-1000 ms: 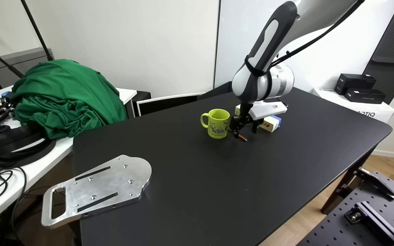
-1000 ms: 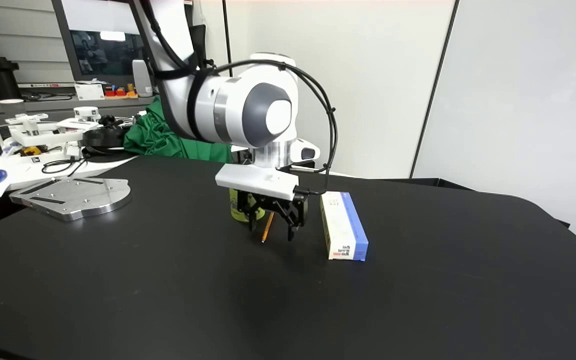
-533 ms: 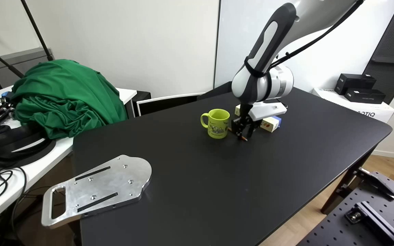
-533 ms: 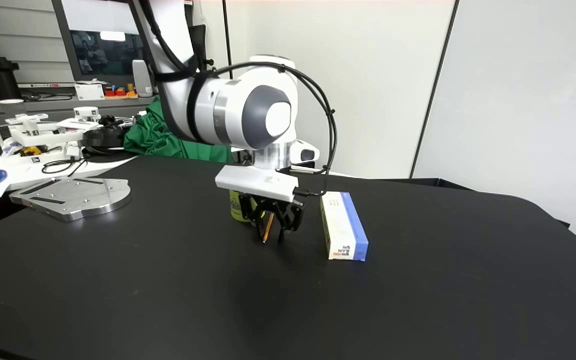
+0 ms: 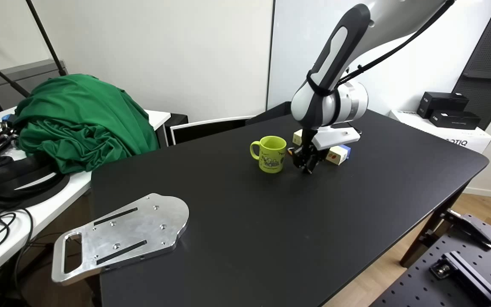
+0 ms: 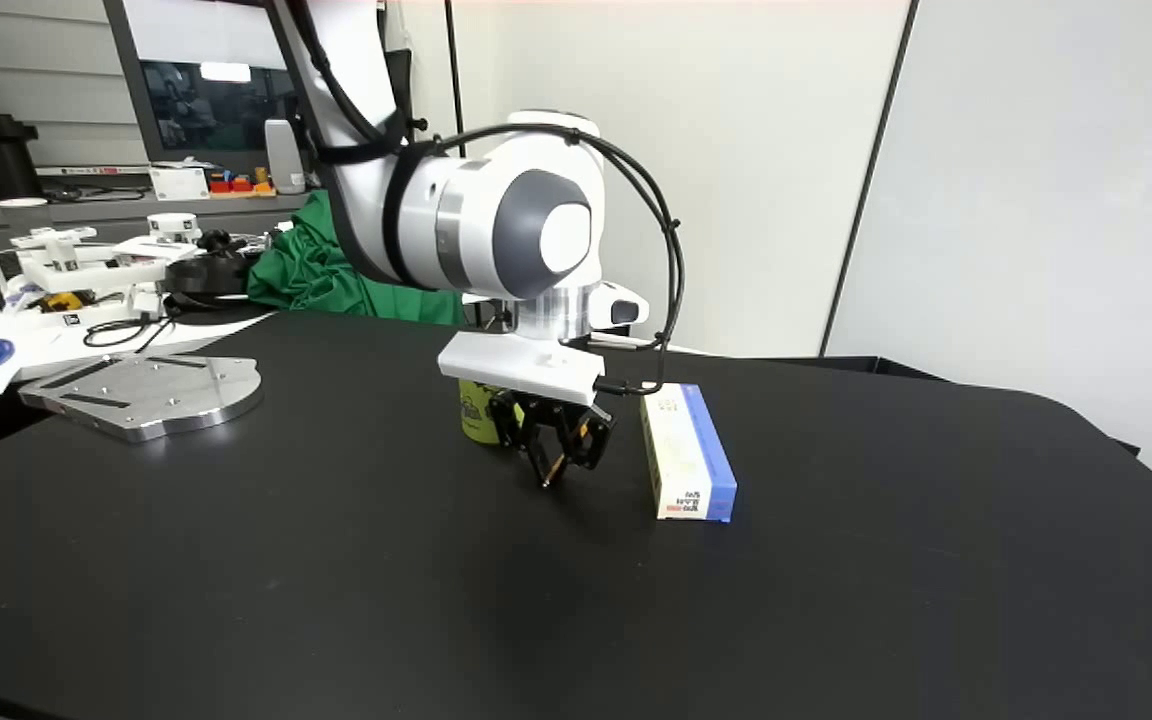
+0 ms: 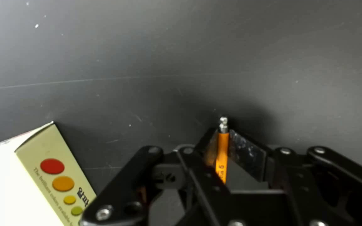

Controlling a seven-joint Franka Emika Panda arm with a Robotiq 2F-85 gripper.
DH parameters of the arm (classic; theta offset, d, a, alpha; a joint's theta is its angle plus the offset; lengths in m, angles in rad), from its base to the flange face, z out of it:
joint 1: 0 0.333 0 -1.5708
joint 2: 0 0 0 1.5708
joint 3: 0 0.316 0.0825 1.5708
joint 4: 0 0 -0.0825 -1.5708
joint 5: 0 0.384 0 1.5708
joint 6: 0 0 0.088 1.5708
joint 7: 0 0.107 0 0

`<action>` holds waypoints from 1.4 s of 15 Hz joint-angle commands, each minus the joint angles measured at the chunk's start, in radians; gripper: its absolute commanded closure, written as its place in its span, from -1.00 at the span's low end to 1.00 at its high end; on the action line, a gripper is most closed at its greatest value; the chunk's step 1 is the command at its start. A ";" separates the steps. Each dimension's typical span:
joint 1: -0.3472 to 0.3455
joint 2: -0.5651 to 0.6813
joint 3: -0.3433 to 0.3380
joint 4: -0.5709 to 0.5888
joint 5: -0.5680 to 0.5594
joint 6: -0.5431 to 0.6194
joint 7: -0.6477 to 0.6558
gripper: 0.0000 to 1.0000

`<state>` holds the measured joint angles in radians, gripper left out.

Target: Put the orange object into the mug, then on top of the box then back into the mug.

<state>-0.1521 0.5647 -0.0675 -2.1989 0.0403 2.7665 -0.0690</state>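
Note:
My gripper (image 7: 222, 136) is low over the black table with its fingers drawn together on the orange object (image 7: 222, 153). That thin stick lies between the pads, its silver tip poking out past them; part of it is covered by the fingers. In an exterior view the orange object (image 6: 555, 468) shows between the fingertips, too near the table to tell whether it touches. Just beside the gripper (image 5: 306, 169) stands the lime-green mug (image 5: 272, 155), upright, handle facing away from the arm. On the gripper's other side lies the box (image 6: 681, 455), its olive side and coloured dots showing in the wrist view.
A flat silver metal plate (image 5: 134, 230) lies on the black table (image 5: 254, 238). A heap of green cloth (image 5: 83, 123) sits on a white side table. Black cases (image 5: 454, 120) rest on a white carton beyond the table's far end.
The gripper's fingers have come together around the orange object. The stick has swung slightly, and in an exterior view its tip and the arm have shifted a little toward the box.

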 commanded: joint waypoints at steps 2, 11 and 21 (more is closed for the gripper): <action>0.046 -0.015 -0.067 0.034 -0.017 -0.110 0.108 0.91; 0.030 -0.075 -0.067 0.190 0.151 -0.382 0.344 0.91; -0.049 -0.063 -0.063 0.456 0.384 -1.007 0.446 0.91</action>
<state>-0.1673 0.4783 -0.1414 -1.8327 0.3438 1.9027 0.3232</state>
